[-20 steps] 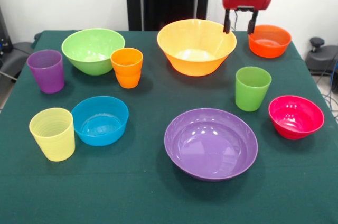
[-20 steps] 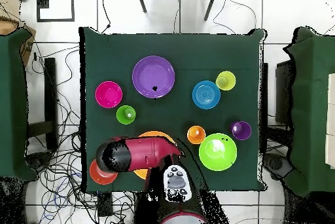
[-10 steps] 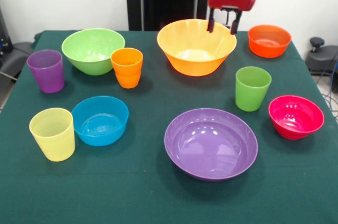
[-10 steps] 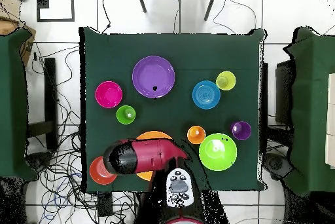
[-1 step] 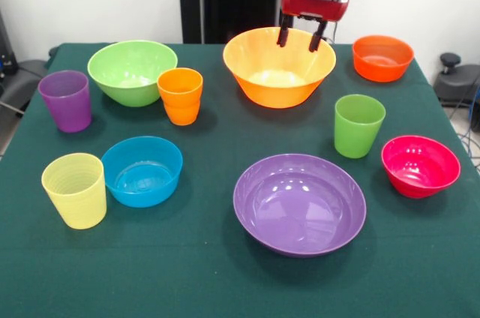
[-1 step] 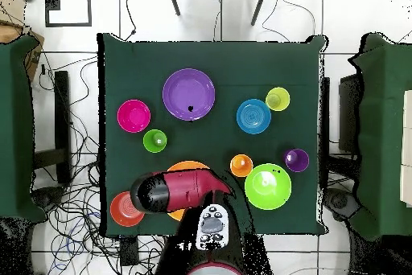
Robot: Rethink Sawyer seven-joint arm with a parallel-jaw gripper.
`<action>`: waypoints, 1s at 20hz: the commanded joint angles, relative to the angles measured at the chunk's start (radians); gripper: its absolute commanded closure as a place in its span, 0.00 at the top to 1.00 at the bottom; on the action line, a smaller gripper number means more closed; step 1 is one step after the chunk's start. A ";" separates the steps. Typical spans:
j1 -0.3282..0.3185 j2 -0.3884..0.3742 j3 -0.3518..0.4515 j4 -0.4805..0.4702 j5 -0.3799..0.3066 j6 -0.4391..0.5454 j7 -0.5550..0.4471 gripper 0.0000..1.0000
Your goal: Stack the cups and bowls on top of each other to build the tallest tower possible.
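My gripper (image 5: pixel 300 38) hangs open and empty over the far rim of the large orange-yellow bowl (image 5: pixel 279 70). In the overhead view the arm covers much of that bowl (image 6: pixel 187 166). Every piece stands alone on the table, upright, with no tower. The wide purple bowl (image 5: pixel 300 204) is at the front, with the pink-red bowl (image 5: pixel 420 166) and green cup (image 5: pixel 358 125) to its right. The orange-red bowl (image 5: pixel 382 58) sits at the far right. On the left are the light green bowl (image 5: pixel 132 70), orange cup (image 5: pixel 180 96), purple cup (image 5: pixel 66 100), blue bowl (image 5: pixel 142 170) and yellow cup (image 5: pixel 75 190).
A dark green cloth covers the table (image 5: pixel 187 280). In the overhead view, cables lie on the floor (image 6: pixel 68 167) to the table's left, and two more green tables (image 6: pixel 16 127) flank it on either side.
The gripper has moved left in the front view, from beside the orange-red bowl to over the orange-yellow bowl's far rim, staying open. No cup or bowl has shifted.
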 commanded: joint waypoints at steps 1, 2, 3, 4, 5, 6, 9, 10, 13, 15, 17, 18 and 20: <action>0.023 0.074 0.009 -0.082 -0.050 0.071 0.053 1.00; 0.027 0.077 0.006 -0.081 -0.050 0.065 0.056 1.00; 0.028 0.072 0.003 -0.074 -0.051 0.062 0.057 1.00; 0.030 0.070 0.001 -0.072 -0.051 0.063 0.058 1.00; 0.031 0.066 -0.001 -0.068 -0.050 0.063 0.058 1.00; 0.031 0.063 -0.002 -0.065 -0.049 0.062 0.058 1.00; 0.033 0.065 -0.003 -0.063 -0.044 0.049 0.061 1.00; 0.035 0.065 -0.004 -0.060 -0.041 0.043 0.064 1.00; 0.040 0.061 -0.007 -0.057 -0.038 0.041 0.062 1.00; 0.045 0.063 -0.013 -0.059 -0.040 0.041 0.060 1.00; 0.036 0.060 -0.002 -0.051 -0.038 0.035 0.049 1.00; 0.029 0.054 0.004 -0.046 -0.033 0.037 0.044 1.00; 0.025 0.035 0.007 -0.040 -0.030 0.059 0.033 1.00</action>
